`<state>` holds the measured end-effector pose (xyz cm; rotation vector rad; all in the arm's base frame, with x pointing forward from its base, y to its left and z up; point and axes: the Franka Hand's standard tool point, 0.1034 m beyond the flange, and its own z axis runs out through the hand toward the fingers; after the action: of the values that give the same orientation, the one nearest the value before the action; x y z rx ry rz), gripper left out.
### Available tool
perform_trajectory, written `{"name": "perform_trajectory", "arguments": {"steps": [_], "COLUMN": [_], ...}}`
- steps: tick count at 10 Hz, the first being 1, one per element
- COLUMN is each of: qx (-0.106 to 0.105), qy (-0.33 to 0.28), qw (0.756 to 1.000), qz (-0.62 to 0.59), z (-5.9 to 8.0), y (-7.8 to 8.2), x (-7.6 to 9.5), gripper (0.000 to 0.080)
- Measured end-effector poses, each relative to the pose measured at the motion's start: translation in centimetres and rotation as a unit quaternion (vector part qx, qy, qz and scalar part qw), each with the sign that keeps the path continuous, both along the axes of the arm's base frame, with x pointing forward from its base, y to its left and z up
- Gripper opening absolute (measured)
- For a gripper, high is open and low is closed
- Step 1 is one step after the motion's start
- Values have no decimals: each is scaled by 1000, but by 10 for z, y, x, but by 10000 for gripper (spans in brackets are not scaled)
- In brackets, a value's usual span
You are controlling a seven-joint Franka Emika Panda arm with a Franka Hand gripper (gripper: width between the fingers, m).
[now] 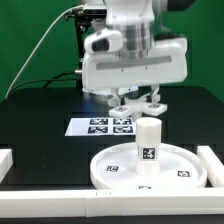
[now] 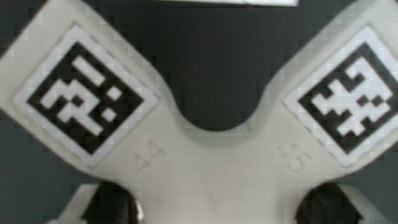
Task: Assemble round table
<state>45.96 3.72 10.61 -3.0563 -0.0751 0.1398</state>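
The large round disc (image 1: 120, 172) lies flat at the front of the table. The short thick leg (image 1: 148, 143) stands upright on its middle, with a tag on its side. My gripper (image 1: 137, 100) hangs just above and behind the leg, shut on the flat base piece (image 1: 136, 98). In the wrist view the base piece (image 2: 199, 150) fills the frame as a forked white part with two square tags. It sits between my dark fingers (image 2: 114, 205).
The marker board (image 1: 108, 126) lies on the black table behind the disc. White border rails run along the front (image 1: 50, 203), the exterior view's right (image 1: 214, 165) and left (image 1: 5, 162). A green backdrop stands behind.
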Motion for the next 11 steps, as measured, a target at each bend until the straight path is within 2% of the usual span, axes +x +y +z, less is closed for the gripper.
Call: {"name": "perform_trajectory", "arguments": {"steps": [1, 4, 5, 7, 9, 11], "qx": [0, -1, -5, -4, 1, 0], "qy": [3, 5, 9, -5, -1, 4], "qw": [1000, 1000, 1000, 1000, 1000, 1000], "qz": [-10, -9, 0, 12, 10, 1], "z": [2, 1, 8, 36, 55, 53], "y": [4, 1, -2, 1, -2, 0], "x": [2, 2, 12, 51, 78, 76], "gripper": [439, 439, 439, 439, 440, 440]}}
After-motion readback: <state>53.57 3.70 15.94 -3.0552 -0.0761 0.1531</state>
